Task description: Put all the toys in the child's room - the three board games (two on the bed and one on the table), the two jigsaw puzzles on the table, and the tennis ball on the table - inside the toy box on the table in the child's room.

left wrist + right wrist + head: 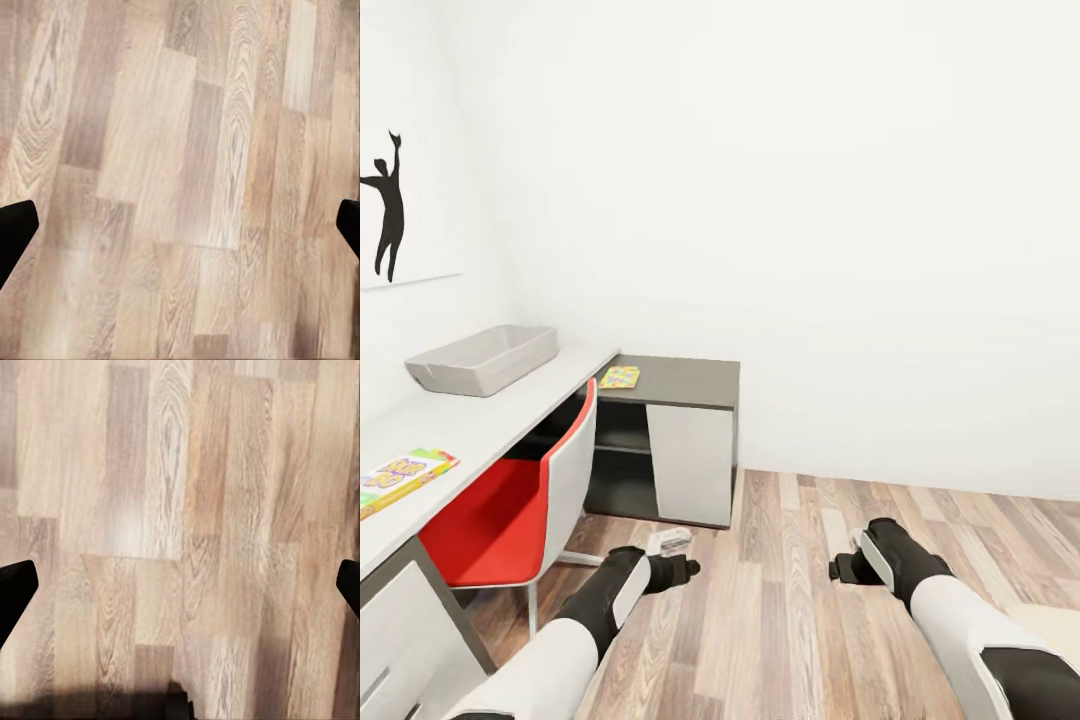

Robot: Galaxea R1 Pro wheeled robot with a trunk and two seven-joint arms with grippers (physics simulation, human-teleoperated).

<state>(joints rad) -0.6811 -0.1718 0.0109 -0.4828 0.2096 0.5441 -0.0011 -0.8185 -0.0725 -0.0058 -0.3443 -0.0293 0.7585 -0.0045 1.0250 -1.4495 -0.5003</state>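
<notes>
Wood plank floor (810, 600) under both arms. Left gripper (678, 572) and right gripper (847, 568) hang low over it, both pointing down at bare boards. In the wrist views each one's fingertips (15, 229) (15, 589) sit at opposite edges of the frame, so jaws spread wide on both, nothing between them.

Toy box (485, 358), grey and open-topped, is up and well off to the left of the left gripper, on the white table (480, 420) against the wall. Board game (400, 478) lies flat on the same table, nearer the robot than the box, also left of the left gripper and well apart from it. Small colourful flat box, likely a jigsaw puzzle (620, 377), lies on the dark cabinet top (680, 380) ahead of the left gripper. Red-and-white chair (520, 500) is between the left gripper and the table. Right gripper is farthest from all of it.
</notes>
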